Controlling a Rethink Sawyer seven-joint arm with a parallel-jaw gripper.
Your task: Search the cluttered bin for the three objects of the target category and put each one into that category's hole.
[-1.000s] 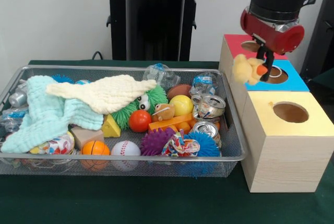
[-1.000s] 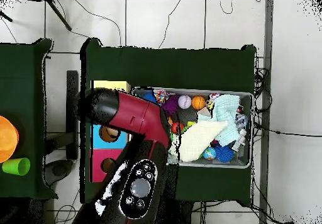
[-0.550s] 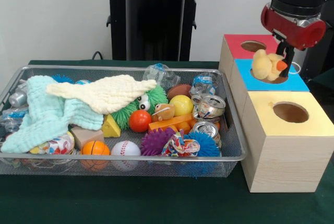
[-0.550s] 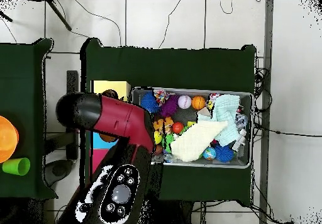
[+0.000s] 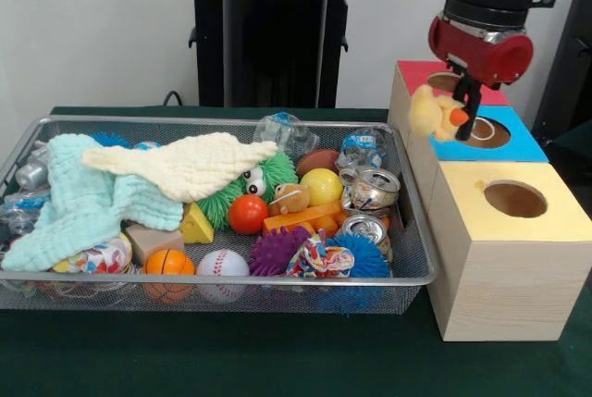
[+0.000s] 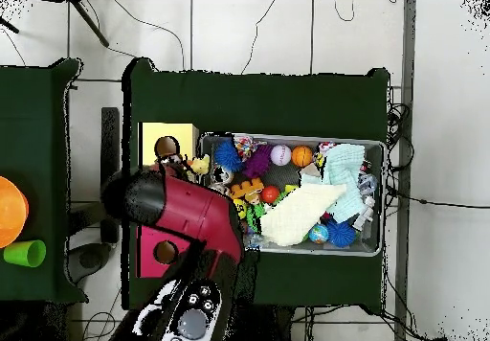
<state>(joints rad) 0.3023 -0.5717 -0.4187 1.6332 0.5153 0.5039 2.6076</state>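
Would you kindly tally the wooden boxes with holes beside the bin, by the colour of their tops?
Red-topped box: 1
Blue-topped box: 1
Yellow-topped box: 1
Total: 3

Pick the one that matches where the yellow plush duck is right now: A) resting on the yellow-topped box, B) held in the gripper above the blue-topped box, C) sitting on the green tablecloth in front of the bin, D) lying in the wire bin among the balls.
B: the yellow plush duck hangs from the gripper in the air over the blue-topped box, clear of the wire bin and the yellow-topped box.
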